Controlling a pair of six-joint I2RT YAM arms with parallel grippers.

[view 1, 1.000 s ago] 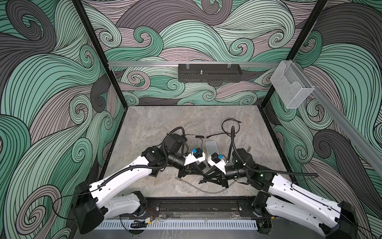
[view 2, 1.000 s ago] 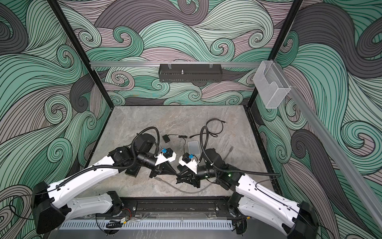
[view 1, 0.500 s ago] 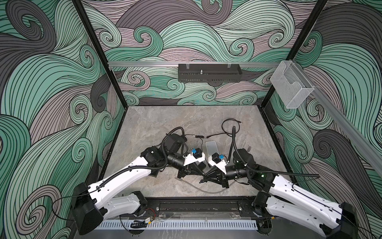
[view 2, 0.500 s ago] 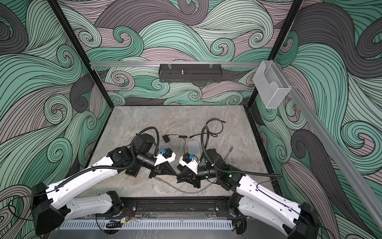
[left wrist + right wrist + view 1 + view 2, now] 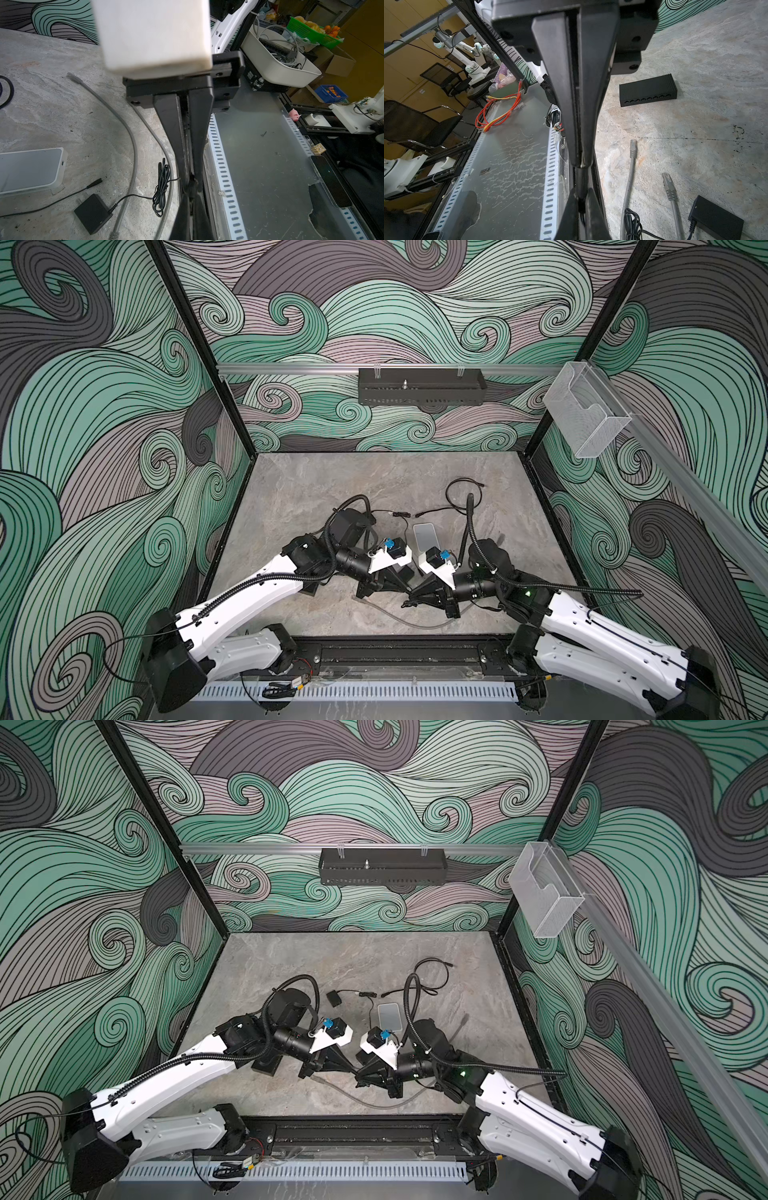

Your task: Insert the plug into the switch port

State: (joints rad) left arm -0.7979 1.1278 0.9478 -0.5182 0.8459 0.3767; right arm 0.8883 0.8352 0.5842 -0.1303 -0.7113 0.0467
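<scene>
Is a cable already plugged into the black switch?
No, in the right wrist view the switch shows only empty ports, and both grey plugs lie loose on the table.

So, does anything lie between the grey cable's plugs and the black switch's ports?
Nothing visible does. In the right wrist view only bare table lies between the nearer grey plug and the black switch, whose port row faces it. The other plug lies farther from the switch, also unobstructed.

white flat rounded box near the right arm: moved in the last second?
No. In a top view the white flat rounded box keeps its place below the black wall-mounted tray.
</scene>
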